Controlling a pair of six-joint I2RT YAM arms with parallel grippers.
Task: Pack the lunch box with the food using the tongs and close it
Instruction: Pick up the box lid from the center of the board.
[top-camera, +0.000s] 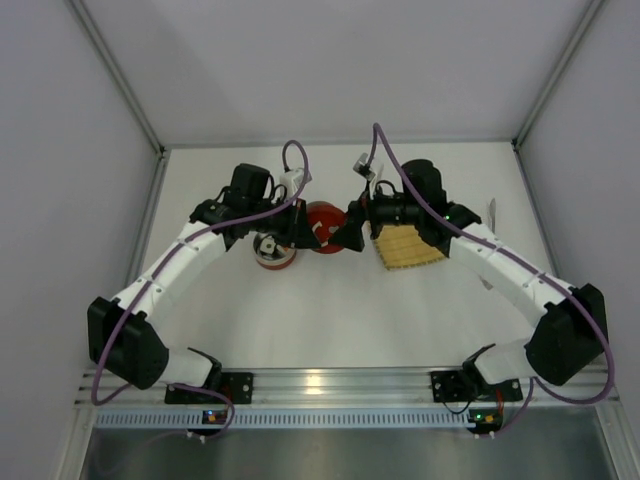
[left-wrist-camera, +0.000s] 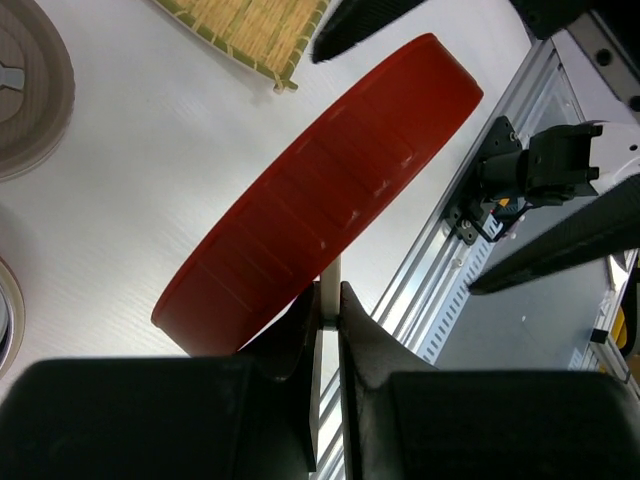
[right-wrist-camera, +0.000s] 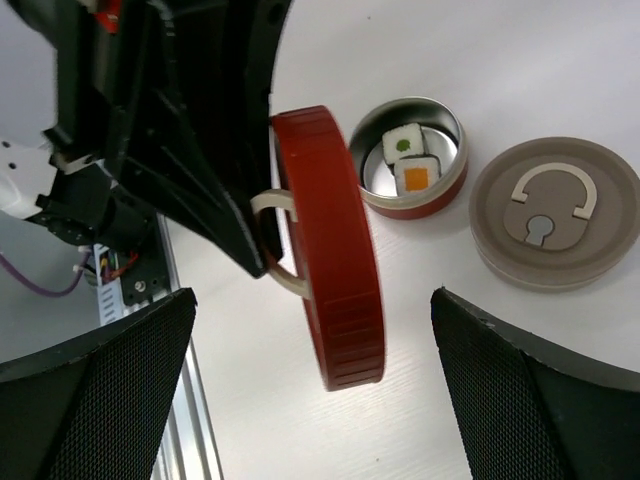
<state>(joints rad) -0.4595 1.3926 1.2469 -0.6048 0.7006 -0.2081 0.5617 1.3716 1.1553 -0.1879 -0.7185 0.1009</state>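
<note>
My left gripper (left-wrist-camera: 330, 295) is shut on the cream loop handle (right-wrist-camera: 272, 235) of the red lunch box lid (right-wrist-camera: 335, 290), which it holds up on edge above the table. The open lunch box (right-wrist-camera: 452, 185) stands just beyond it, with two white cube sushi pieces (right-wrist-camera: 411, 160) inside. My right gripper (right-wrist-camera: 312, 330) is wide open, its fingers on either side of the lid's lower edge and not touching it. In the top view the lid (top-camera: 322, 228) hangs between both grippers. A silvery end of the tongs (top-camera: 491, 212) shows beside my right forearm.
A grey round inner lid (right-wrist-camera: 555, 215) with a loop handle lies flat to the right of the box. The yellow bamboo mat (top-camera: 408, 245) lies under my right wrist. White walls close in the table on three sides, and an aluminium rail (top-camera: 330, 385) runs along the near edge.
</note>
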